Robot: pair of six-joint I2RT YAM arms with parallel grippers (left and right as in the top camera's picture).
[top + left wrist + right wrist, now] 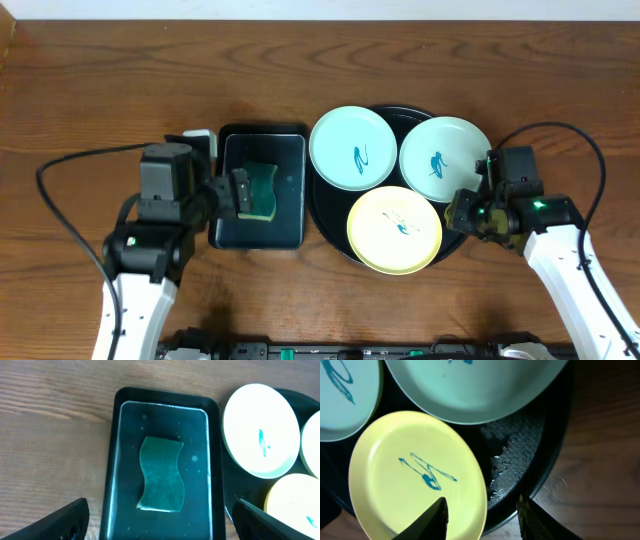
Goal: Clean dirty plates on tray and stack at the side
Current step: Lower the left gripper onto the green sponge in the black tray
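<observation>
Yellow plate (395, 229) at 6 o'clock of tray (328, 208), mint plate (353, 148) at 10 o'clock, second mint plate (444, 160) at 2 o'clock. None stacked aside. Teal squiggles on all three; wiping judged not yet begun.

Right end effector (482, 512) released, straddling yellow plate's 4 o'clock rim, gripping nothing. Left end effector (243, 195) spread wide, empty, above sponge (161, 474) in rectangular tray (114, 460), at 9 o'clock of round tray, on bench (100, 80).

Next, likely: lower left, clench on sponge, carry to plate; steady plate with right.
</observation>
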